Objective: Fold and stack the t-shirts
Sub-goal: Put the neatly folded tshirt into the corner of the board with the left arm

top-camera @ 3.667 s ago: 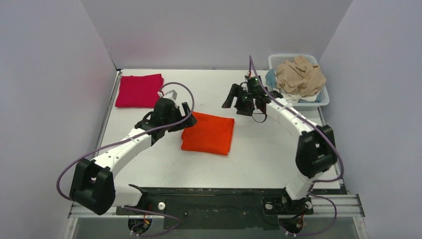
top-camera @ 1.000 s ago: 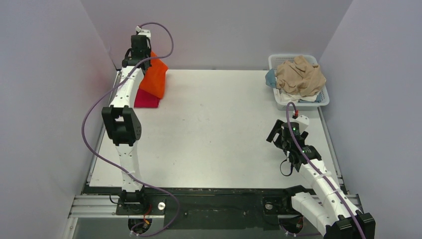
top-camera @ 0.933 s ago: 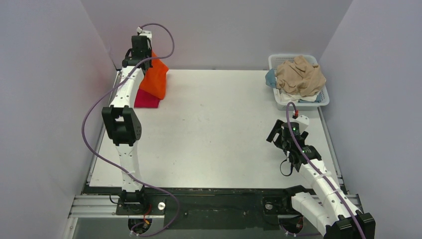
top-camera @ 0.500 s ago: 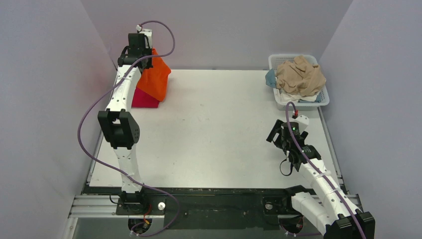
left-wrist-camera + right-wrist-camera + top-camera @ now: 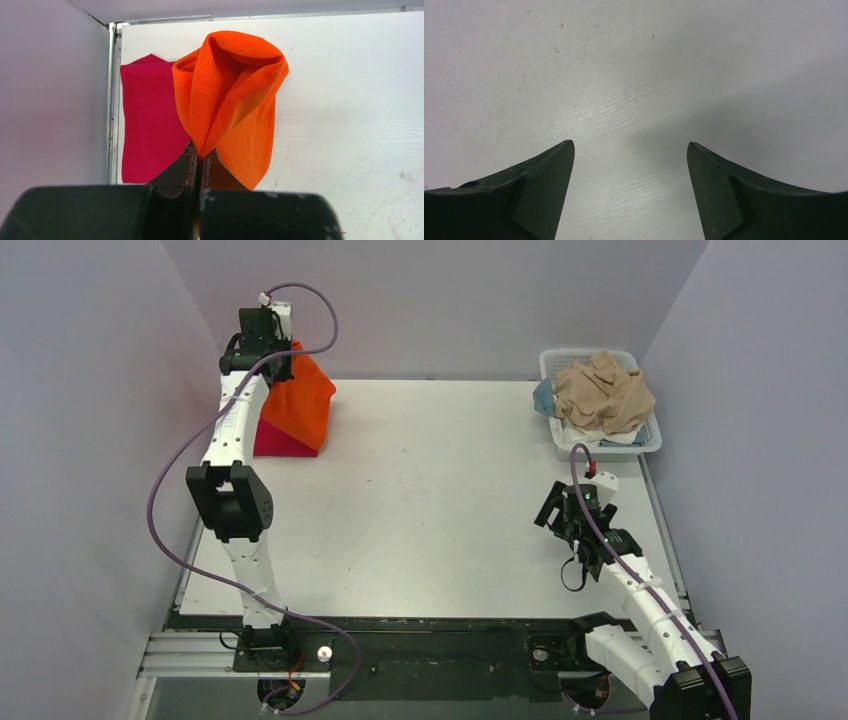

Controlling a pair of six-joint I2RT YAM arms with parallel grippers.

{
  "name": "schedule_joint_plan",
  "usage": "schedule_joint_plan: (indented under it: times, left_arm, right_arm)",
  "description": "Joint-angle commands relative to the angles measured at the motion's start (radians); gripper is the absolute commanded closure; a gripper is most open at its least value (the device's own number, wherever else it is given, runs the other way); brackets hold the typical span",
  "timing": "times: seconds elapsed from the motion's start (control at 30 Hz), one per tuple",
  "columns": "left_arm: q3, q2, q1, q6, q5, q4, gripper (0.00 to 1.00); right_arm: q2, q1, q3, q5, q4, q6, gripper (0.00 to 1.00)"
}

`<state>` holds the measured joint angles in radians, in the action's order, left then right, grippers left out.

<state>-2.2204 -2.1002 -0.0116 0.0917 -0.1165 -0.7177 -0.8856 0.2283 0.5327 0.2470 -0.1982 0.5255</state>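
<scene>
Far-left back corner of tabletop [image 5: 430, 500]: my left arm stretches up & out to here, w/ the left end effector [image 5: 200, 159] raised above the surface and the wrist cam looking down past it.
Left grip: jaws pressed together on a pinch of orange fabric; no gap between them in the wrist view.
Orange t-shirt [image 5: 235, 85]: hangs from that pinch, bunched into a loose rounded fold, mesh weave visible. Its lower part overlaps the right side of the red t-shirt in both views; can't tell if they touch.
Red t-shirt [image 5: 145, 130]: folded flat on the tabletop at the left edge, next to the side wall, approx. under the orange one; its right part is hidden by orange cloth.
Right side, toward near edge: my right end effector [image 5: 629, 144] sits low over bare tabletop, well apart from both shirts.
Right grip: jaws spread wide w/ nothing between them; only tabletop shows in the gap.
Basket [image 5: 607, 451]: white, at the back-right corner of the tabletop, beyond my right arm.
Basket contents: crumpled tan garment [image 5: 603, 390] heaped above the rim, a bit of blue cloth [image 5: 543, 397] at its left side, some white cloth at the front; all unfolded.
Stack status: red one lies folded; orange one is in the air, not laid down.
</scene>
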Motion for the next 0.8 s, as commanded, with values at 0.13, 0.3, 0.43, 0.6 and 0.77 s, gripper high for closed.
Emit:
schedule_joint_plan:
  times: [0.13, 0.3, 0.43, 0.6, 0.77]
  left_arm:
    - [-0.092, -0.134, 0.087, 0.080, 0.089, 0.012, 1.00]
    - [-0.149, -0.221, 0.098, 0.093, 0.073, 0.024, 1.00]
    - [-0.166, -0.246, 0.108, 0.099, 0.033, 0.043, 1.00]
    - [-0.165, -0.274, 0.127, 0.084, -0.025, 0.071, 1.00]
    - [-0.159, -0.301, 0.130, 0.055, -0.164, 0.121, 0.83]
  right_arm:
    - [-0.018, -0.005, 0.007, 0.045, -0.002, 0.009, 0.23]
    - [-0.017, -0.003, 0.008, 0.049, 0.001, 0.012, 0.23]
    - [-0.025, -0.002, 0.014, 0.050, -0.002, 0.017, 0.23]
    - [-0.034, 0.001, 0.021, 0.049, -0.011, 0.020, 0.24]
    - [-0.034, 0.006, 0.031, 0.050, -0.024, 0.023, 0.24]
